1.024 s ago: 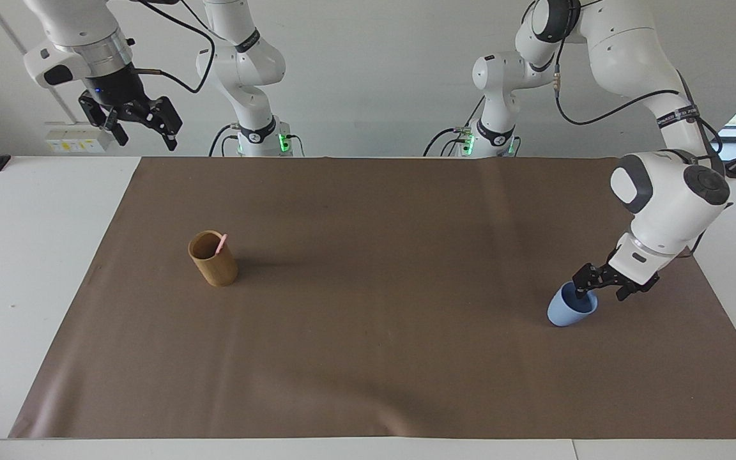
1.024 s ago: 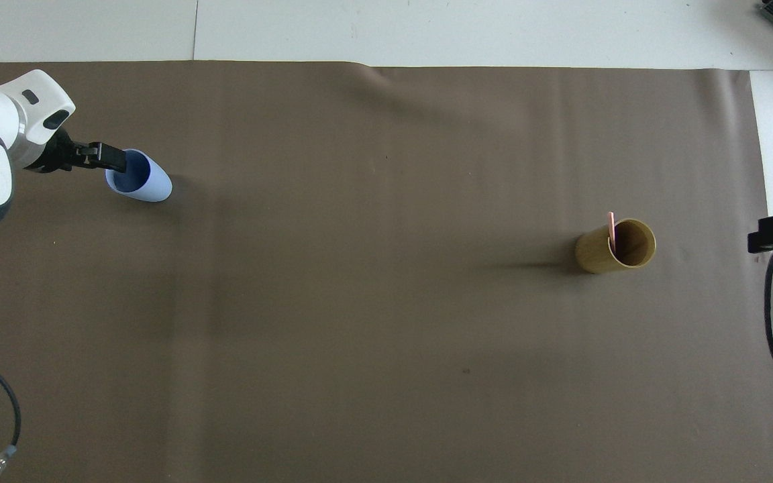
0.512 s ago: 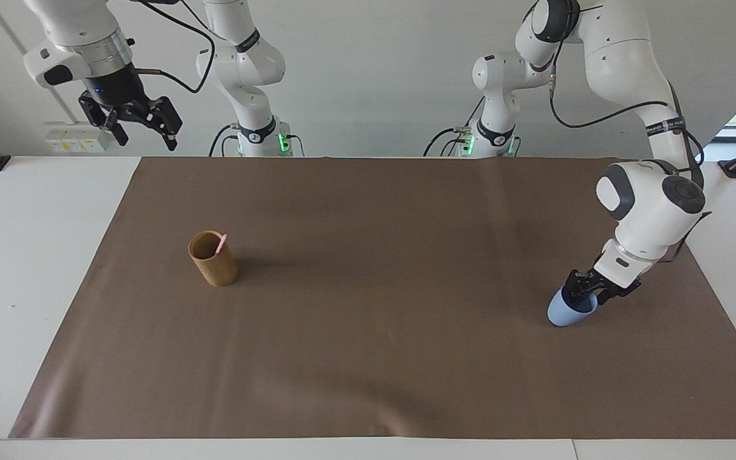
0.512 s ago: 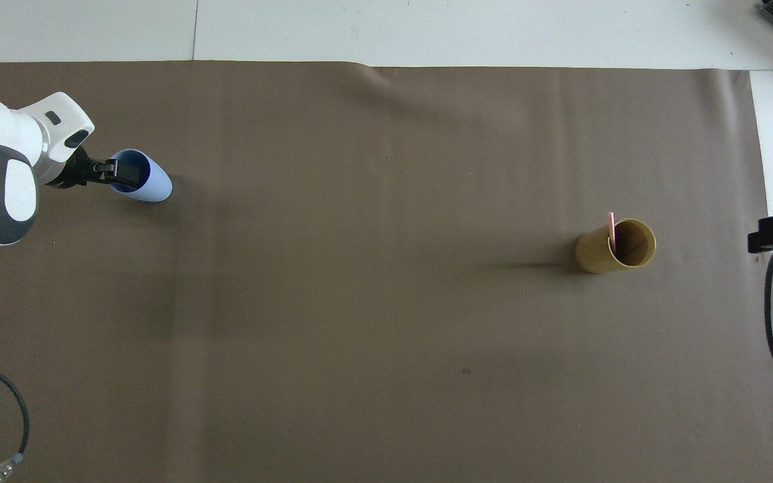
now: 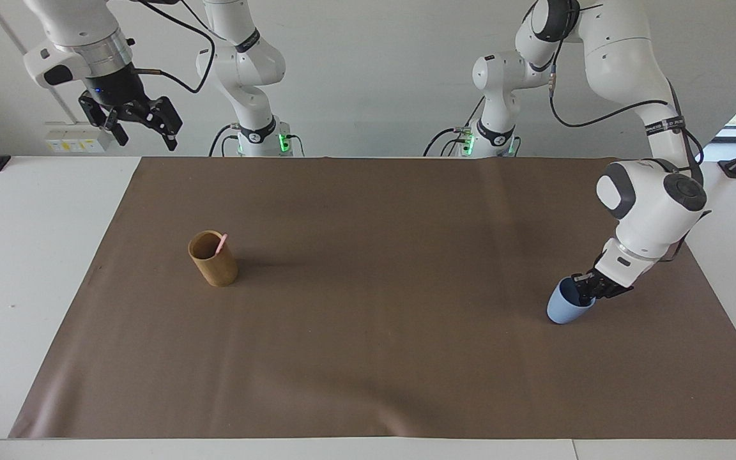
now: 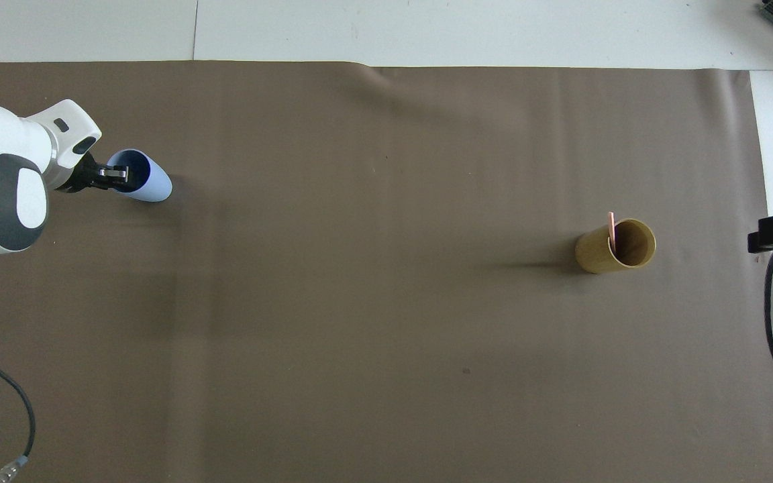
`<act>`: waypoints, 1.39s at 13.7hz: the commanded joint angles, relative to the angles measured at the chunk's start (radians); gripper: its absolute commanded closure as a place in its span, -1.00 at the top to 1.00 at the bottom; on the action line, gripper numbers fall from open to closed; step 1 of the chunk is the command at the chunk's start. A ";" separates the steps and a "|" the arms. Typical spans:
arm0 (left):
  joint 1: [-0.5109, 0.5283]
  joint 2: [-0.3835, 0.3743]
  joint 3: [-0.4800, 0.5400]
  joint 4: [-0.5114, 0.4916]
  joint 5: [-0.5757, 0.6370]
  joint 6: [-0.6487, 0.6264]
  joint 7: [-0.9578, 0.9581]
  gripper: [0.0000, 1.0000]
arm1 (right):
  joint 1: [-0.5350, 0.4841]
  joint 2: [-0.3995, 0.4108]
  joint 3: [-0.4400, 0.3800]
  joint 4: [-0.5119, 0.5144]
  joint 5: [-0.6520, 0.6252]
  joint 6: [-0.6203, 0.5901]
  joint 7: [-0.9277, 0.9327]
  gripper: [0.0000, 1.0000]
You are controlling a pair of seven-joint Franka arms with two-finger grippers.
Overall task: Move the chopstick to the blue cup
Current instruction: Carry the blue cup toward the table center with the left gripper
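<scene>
A pale-pink chopstick (image 5: 220,245) stands in a tan-brown cylindrical cup (image 5: 216,268) toward the right arm's end of the table; its tip shows in the overhead view (image 6: 610,225). The light-blue cup (image 5: 561,312) stands, slightly tilted, toward the left arm's end, also in the overhead view (image 6: 156,187). My left gripper (image 5: 584,289) is down at the cup's rim, shut on it with one finger inside; it also shows in the overhead view (image 6: 115,174). My right gripper (image 5: 144,131) hangs open and empty, high over the table's edge at the right arm's end, and waits.
A brown mat (image 5: 368,358) covers most of the white table (image 5: 29,255). The tan cup also shows in the overhead view (image 6: 596,255). A black cable (image 6: 772,315) hangs at the right arm's end, and another cable (image 6: 21,409) lies near the left arm.
My left gripper has closed from open around the blue cup's rim to shut on it, and the arm has shifted slightly. The right arm has not moved.
</scene>
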 commanded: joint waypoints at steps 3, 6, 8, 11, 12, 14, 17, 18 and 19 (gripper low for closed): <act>-0.097 -0.057 0.008 -0.024 0.002 -0.045 -0.160 -1.00 | -0.011 -0.016 0.010 -0.014 0.015 -0.004 0.002 1.00; -0.223 -0.068 0.008 -0.038 0.024 -0.059 -0.314 -1.00 | -0.011 -0.016 0.010 -0.014 0.015 -0.004 0.002 1.00; -0.315 -0.080 0.008 -0.047 0.024 -0.074 -0.419 -1.00 | -0.011 -0.016 0.010 -0.014 0.015 -0.004 0.002 1.00; -0.436 -0.088 0.007 -0.064 0.026 -0.090 -0.614 -1.00 | -0.011 -0.016 0.010 -0.014 0.015 -0.004 0.002 1.00; -0.477 -0.089 0.005 -0.064 0.026 -0.090 -0.671 -1.00 | -0.011 -0.016 0.010 -0.014 0.015 -0.004 0.002 1.00; -0.558 -0.077 0.005 -0.068 0.024 -0.082 -0.737 -1.00 | -0.022 -0.018 0.007 -0.017 0.016 -0.002 -0.022 1.00; -0.640 -0.077 0.000 -0.096 0.022 -0.068 -0.782 -1.00 | -0.019 -0.018 0.003 -0.020 0.051 0.002 -0.041 1.00; -0.661 -0.065 0.000 -0.108 0.013 -0.044 -0.791 -1.00 | -0.016 -0.010 0.005 -0.014 0.055 0.005 -0.041 1.00; -0.671 -0.063 0.000 -0.120 0.012 -0.024 -0.793 -1.00 | -0.017 -0.006 0.005 -0.013 0.055 0.011 -0.041 1.00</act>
